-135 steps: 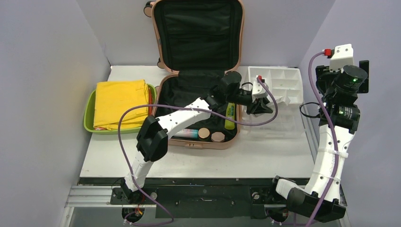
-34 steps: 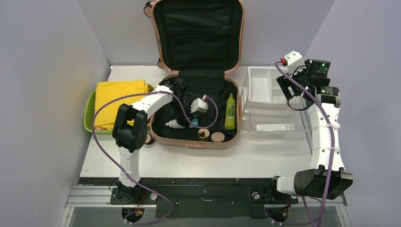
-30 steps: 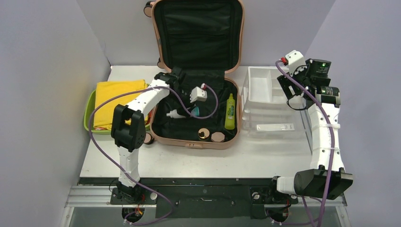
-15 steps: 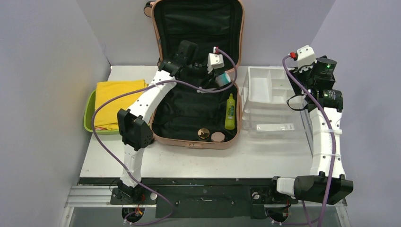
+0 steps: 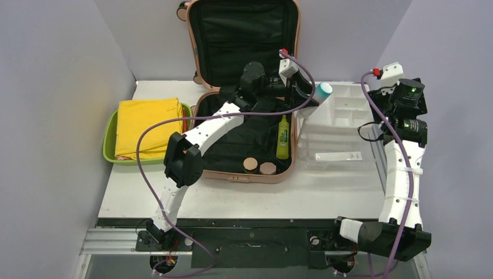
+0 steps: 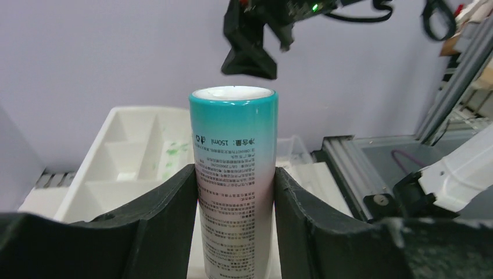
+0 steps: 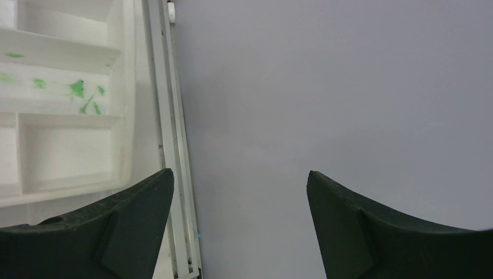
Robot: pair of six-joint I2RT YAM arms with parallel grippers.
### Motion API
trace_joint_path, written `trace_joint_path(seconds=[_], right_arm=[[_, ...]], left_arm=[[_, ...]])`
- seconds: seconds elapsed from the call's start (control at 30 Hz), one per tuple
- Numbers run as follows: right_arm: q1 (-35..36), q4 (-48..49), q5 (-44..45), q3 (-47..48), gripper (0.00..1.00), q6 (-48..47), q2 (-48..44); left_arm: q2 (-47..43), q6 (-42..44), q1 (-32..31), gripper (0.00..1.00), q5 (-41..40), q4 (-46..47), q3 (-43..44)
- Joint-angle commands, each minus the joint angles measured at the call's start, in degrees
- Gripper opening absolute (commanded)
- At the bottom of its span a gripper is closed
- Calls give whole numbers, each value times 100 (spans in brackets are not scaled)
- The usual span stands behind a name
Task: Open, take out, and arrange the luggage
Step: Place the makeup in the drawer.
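Luggage: the salmon-pink case (image 5: 232, 174) lies open at the back middle of the bench (image 5: 232, 200), its lid standing up against the rear wall with the black lining showing.
Inside the case: a lime-green bottle (image 5: 283, 138) lies along the right side, and two round tan lids (image 5: 250, 165) (image 5: 267, 168) sit side by side at the front edge.
Left tool (image 6: 234, 180): reaches across the case to its right rim, jaws narrowed and clamped on a white tube with a teal end (image 6: 232, 133).
Tube: held in the air at the left edge of the white organizer (image 5: 352, 107), teal end pointing away from the arm.
Right tool (image 7: 239, 172): jaws spread wide with nothing between them, up by the organizer's far right side, facing the wall.
Organizer: on the bench just right of the case, with green smudges in one compartment.
Left end of bench: a green tub (image 5: 109, 139) with a folded yellow cloth (image 5: 145, 125) in it.
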Motion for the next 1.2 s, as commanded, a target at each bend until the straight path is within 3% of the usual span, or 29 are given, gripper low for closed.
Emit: trace_joint_path(seconds=[0.0,0.3,0.73,0.97,1.17], right_arm=[[-69,312,193,-153,80,91,-332],[-174,414,64,-218,80,93,-562],[-218,540,-255,-228,80,257,-735],[-219,500,-437,-321,80,263,-932],[-227,545,-453,-395,80,228,-984]], left_arm=[[-38,-1670,-209,9,162,2283,8],[91,-1483,-659,10,44,2389,-395],[347,274,-1149,10,-540,1576,-848],[512,1750,-1233,10,-1371,680,-846],[553,2007,-1260,15,-1437,576,-1016]])
